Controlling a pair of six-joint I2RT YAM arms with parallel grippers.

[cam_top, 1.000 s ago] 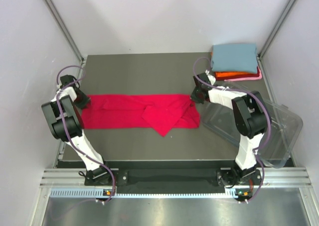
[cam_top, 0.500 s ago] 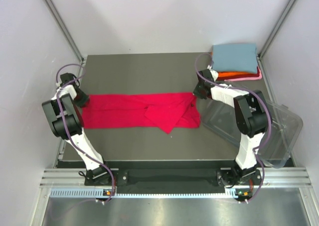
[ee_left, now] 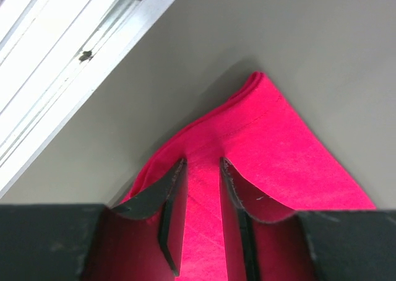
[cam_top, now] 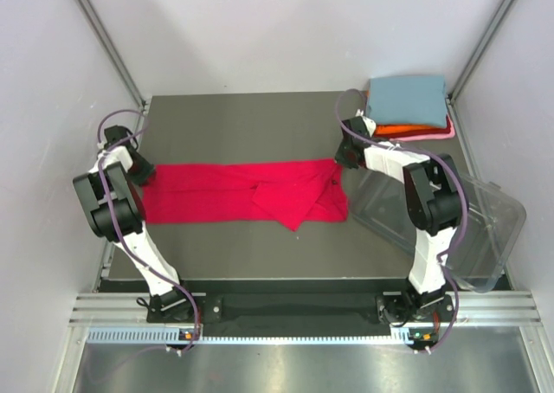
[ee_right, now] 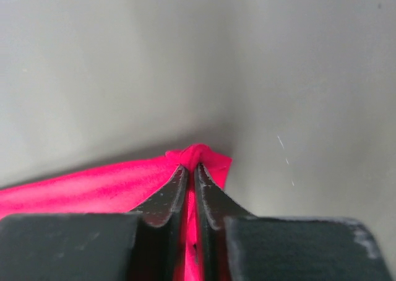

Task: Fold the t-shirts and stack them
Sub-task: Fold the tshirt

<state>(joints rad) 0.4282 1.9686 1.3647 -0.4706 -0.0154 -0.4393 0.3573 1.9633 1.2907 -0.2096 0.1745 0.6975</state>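
Red t-shirt [cam_top: 242, 194] lies on the worktop [cam_top: 242, 129] as a long flat band running left to right, roughly midway between the near and far edges. Right of centre, a flap is folded over into a point that faces the near edge.

Left hand [ee_left: 203, 163] is at the band's left end, low to the worktop. Its fingers stand slightly apart, with red cloth lying flat beneath the gap between them: no grip on the t-shirt's left edge. One corner of the cloth pokes out beyond the fingertips.

Right hand [ee_right: 192, 166] is at the far right corner of the band. Its fingers are pressed almost together, pinching a small bunched nub of red cloth at the tips.

At the far right corner of the worktop is a folded stack with the blue-grey t-shirt [cam_top: 407, 99] on top, the orange t-shirt [cam_top: 407, 131] under it and the pink t-shirt [cam_top: 424, 137] lowest; only the lower ones' edges show. A clear plastic tub [cam_top: 485, 228] sits tilted at the worktop's right edge, near the right arm.
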